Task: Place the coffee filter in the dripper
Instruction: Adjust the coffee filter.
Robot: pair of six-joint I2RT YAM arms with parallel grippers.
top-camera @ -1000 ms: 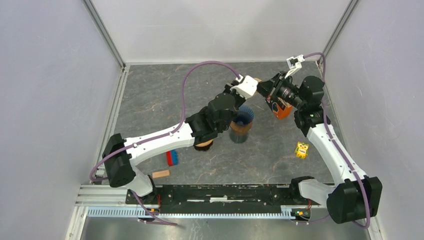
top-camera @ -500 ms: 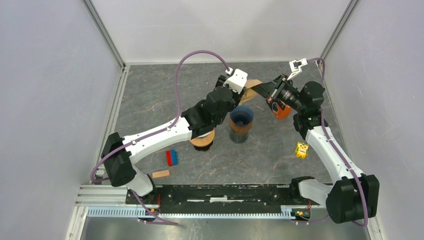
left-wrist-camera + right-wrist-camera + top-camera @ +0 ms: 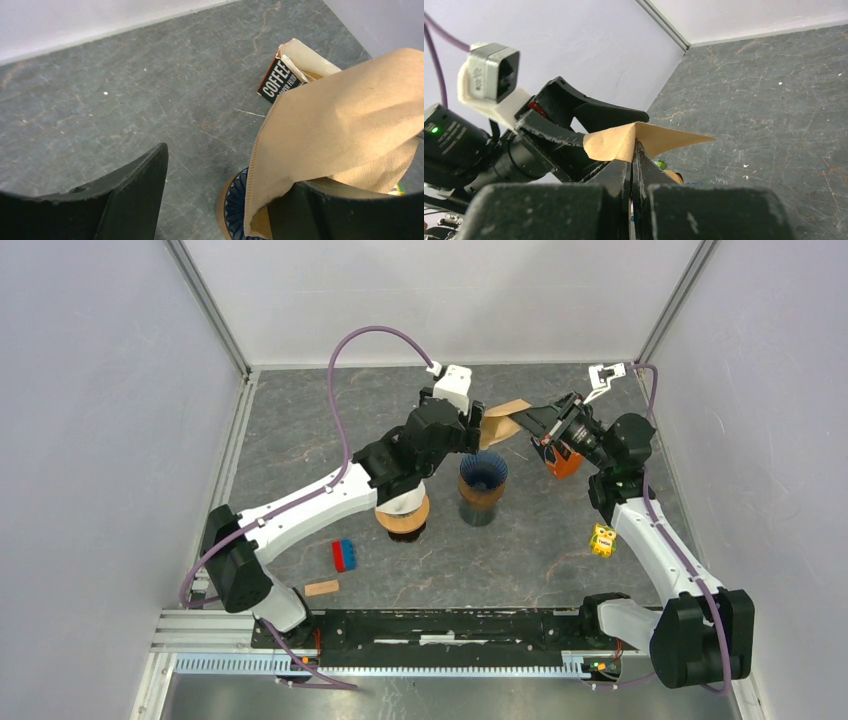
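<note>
Top: right gripper point(image 3: 527, 420) pinches coffee filter point(image 3: 503, 423) at upper centre, just up-frame of dripper point(image 3: 484, 472).
Left wrist: left gripper point(image 3: 225, 192) jaws wide; filter lower right, possibly brushing one finger.
Right wrist: jaws clamped on filter, centre frame.

Tan paper coffee filter point(image 3: 500, 424) hangs in mid-air, one edge pinched flat in the right gripper point(image 3: 528, 421), its loose crumpled side between the left gripper's point(image 3: 472, 430) parted fingers. Blue ribbed dripper point(image 3: 484, 471) stands upright just beneath both grippers.
</note>
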